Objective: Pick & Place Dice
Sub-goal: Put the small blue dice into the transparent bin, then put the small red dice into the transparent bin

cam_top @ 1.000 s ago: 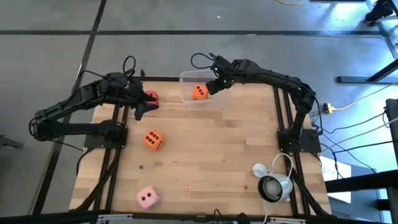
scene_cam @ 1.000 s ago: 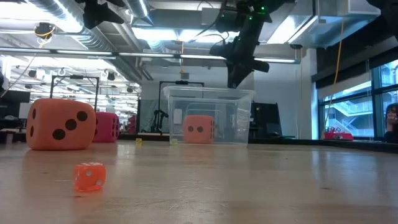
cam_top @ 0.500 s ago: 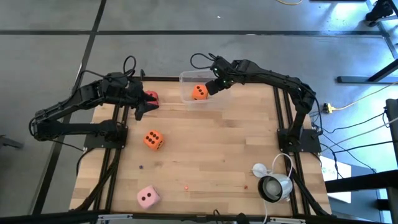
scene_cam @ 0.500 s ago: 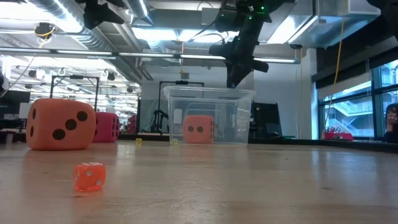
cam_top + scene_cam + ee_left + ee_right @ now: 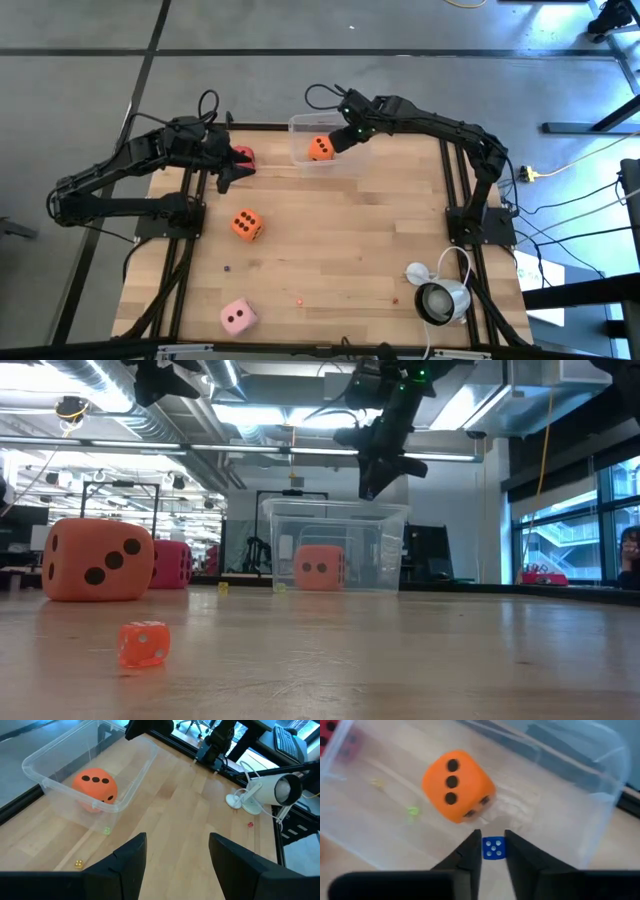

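A clear plastic box [image 5: 330,128] stands at the table's far edge with one orange die [image 5: 320,149] on its floor. My right gripper [image 5: 493,851] hangs over the box's open top, pointing steeply down, shut on a tiny blue die [image 5: 493,848]. My left gripper [image 5: 176,855] waits open and bare above the far left of the table, beside the red die [image 5: 244,156]. A second orange die [image 5: 246,224] rests mid-left on the wood. The pale pink die [image 5: 237,317] lies near the front edge. My right gripper has the tiny blue die pinched between its two fingertips [image 5: 474,851], one on each of two opposite side faces [image 5: 484,849]. The fingers come from above, slanting down into the box's mouth. The die hangs clear above the box's floor, beside the orange die.
A white lamp-like device [image 5: 438,295] with its cable sits at the near right. A small red die [image 5: 144,644] lies on the wood near the front, and tiny yellow and green dice [image 5: 79,864] lie by the box. Black frame rails run along both sides.
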{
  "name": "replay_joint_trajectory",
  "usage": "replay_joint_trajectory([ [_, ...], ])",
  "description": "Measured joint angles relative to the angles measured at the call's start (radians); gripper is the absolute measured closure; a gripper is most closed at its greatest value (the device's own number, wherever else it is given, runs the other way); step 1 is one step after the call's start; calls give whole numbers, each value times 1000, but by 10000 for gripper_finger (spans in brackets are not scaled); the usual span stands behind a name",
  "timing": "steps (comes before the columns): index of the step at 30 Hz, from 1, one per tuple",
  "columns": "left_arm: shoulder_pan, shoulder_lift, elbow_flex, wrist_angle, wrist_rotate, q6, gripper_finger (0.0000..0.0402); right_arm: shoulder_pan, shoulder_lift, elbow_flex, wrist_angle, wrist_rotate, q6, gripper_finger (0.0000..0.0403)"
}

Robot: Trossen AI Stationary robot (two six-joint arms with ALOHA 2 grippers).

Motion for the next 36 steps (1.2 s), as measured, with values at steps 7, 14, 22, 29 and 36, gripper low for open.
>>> replay_joint_trajectory([
  [7, 0, 0, 0, 0, 0, -2, 192, 0, 0, 0, 5, 1, 5, 179],
  [14, 0, 0, 0, 0, 0, -3, 192, 0, 0, 0, 12, -10, 22, 117],
  [22, 0, 0, 0, 0, 0, -3, 192, 0, 0, 0, 11, 7, 9, 127],
  [29, 0, 0, 0, -1, 3, -3, 192, 67, -79, -2, -70, 15, -69, 150],
  [36, 0, 0, 0, -1, 3, -2, 192, 235, -191, -2, -282, 12, -138, 172],
])
